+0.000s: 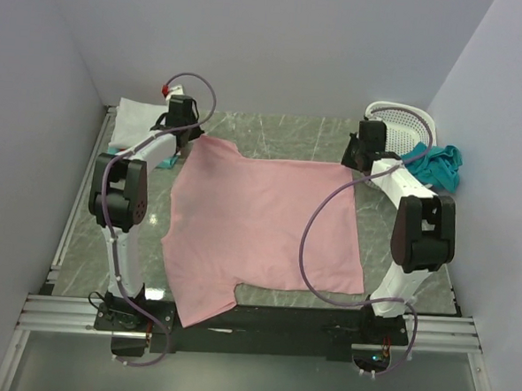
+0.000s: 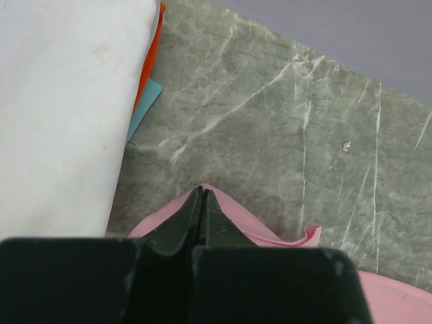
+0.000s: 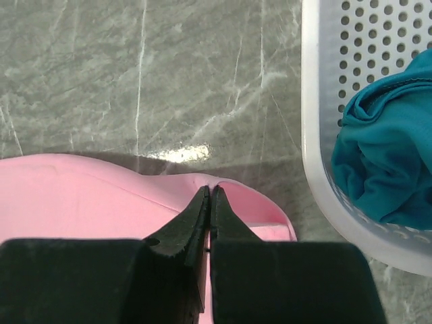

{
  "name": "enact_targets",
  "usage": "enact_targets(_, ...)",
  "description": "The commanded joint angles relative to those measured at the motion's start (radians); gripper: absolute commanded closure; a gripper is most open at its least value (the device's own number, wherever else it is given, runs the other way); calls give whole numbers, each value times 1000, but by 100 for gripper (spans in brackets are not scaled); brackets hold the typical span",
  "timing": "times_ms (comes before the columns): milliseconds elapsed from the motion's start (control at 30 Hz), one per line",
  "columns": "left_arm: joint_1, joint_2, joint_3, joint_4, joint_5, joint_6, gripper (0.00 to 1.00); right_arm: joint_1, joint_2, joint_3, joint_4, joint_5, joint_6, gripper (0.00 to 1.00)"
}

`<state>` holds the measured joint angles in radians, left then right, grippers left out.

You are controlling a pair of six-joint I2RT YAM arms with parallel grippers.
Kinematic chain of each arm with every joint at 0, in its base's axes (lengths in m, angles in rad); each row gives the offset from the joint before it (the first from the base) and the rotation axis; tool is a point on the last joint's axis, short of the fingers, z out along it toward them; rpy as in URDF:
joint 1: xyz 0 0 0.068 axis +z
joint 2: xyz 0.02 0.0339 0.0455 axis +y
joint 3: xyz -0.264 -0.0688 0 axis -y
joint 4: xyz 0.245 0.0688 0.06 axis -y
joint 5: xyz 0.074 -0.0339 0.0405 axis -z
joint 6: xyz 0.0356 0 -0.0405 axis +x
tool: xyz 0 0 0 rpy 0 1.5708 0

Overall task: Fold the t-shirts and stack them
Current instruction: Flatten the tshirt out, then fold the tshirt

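The light pink t-shirt [image 1: 259, 226] lies spread flat on the marble table, one sleeve hanging over the near edge. My left gripper [image 1: 192, 135] is shut on its far left corner, seen as a pink fold [image 2: 283, 233] in the left wrist view. My right gripper [image 1: 359, 157] is shut on its far right corner [image 3: 101, 196]. A folded white t-shirt [image 2: 61, 108] lies far left on an orange-red one [image 2: 150, 61] and a teal one [image 2: 143, 108]. Another teal t-shirt [image 3: 388, 148] lies in the basket.
The white plastic lattice basket [image 1: 405, 125] stands at the far right corner, with teal cloth [image 1: 442, 164] spilling over its side. Grey walls close in on the left, right and back. The marble tabletop [image 1: 282, 135] shows beyond the shirt.
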<state>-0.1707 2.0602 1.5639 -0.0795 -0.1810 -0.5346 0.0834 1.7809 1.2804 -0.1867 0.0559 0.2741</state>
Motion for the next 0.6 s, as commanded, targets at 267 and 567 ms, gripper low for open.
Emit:
enact_targets(267, -15, -266, -301, 133, 28, -34, 99, -8, -81, -13, -37, -10, -29, 100)
enact_targets(567, -62, -509, -557, 115, -41, -116, 99, -8, -213, -118, -91, 18, -33, 100)
